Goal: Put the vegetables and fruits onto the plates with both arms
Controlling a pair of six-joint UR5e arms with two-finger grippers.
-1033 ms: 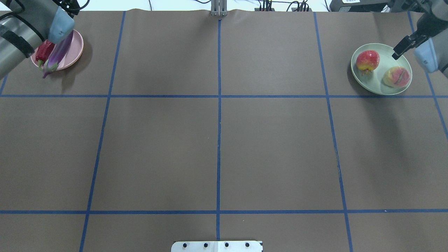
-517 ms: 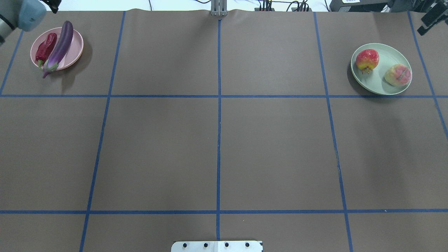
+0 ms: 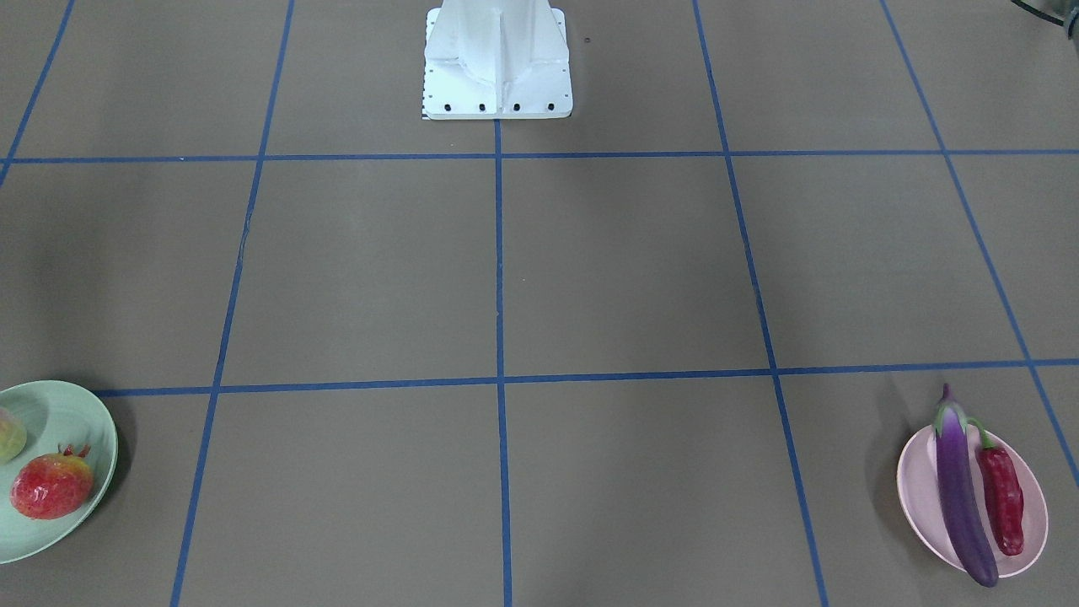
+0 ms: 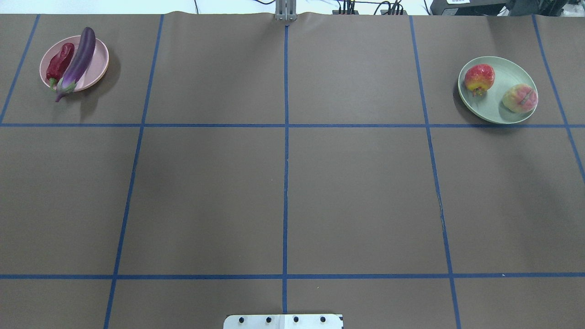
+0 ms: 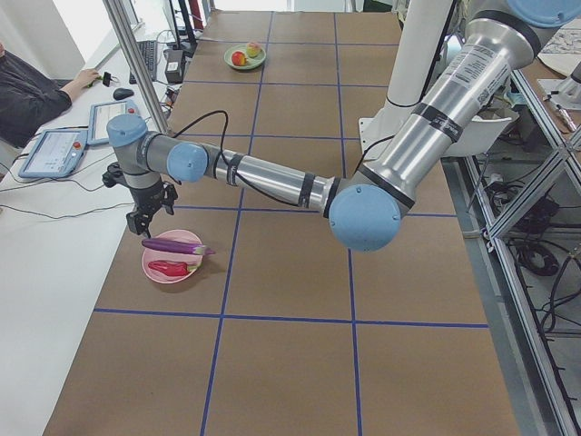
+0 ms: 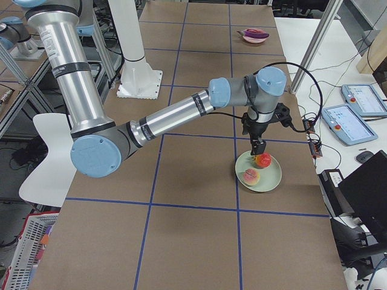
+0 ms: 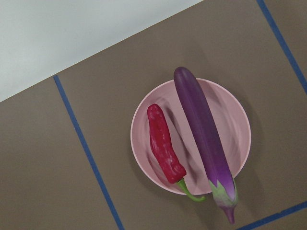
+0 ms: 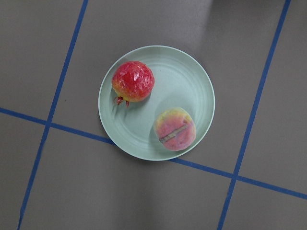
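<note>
The purple eggplant [image 4: 77,61] and the red chili [image 4: 59,63] lie side by side on the pink plate [image 4: 98,68] at the far left; the eggplant's cap end overhangs the rim. The red-orange fruit [image 4: 479,78] and the peach [image 4: 519,98] sit apart on the mint green plate [image 4: 502,75] at the far right. My left gripper [image 5: 145,221] hangs above the pink plate and touches nothing. My right gripper [image 6: 259,148] hangs above the green plate [image 6: 272,175]. Both show only in the side views, and they are wide open.
The white robot base [image 3: 497,63] stands at the table's near middle edge. Blue tape lines divide the brown table. An operator sits at a desk with tablets [image 5: 54,150] past the far edge. Cables and a post [image 4: 285,11] lie at the far edge.
Both arms have risen and left the overhead view. The left arm uncovered the pink plate and the right gripper drew off from the green plate. The produce stays on the plates.
</note>
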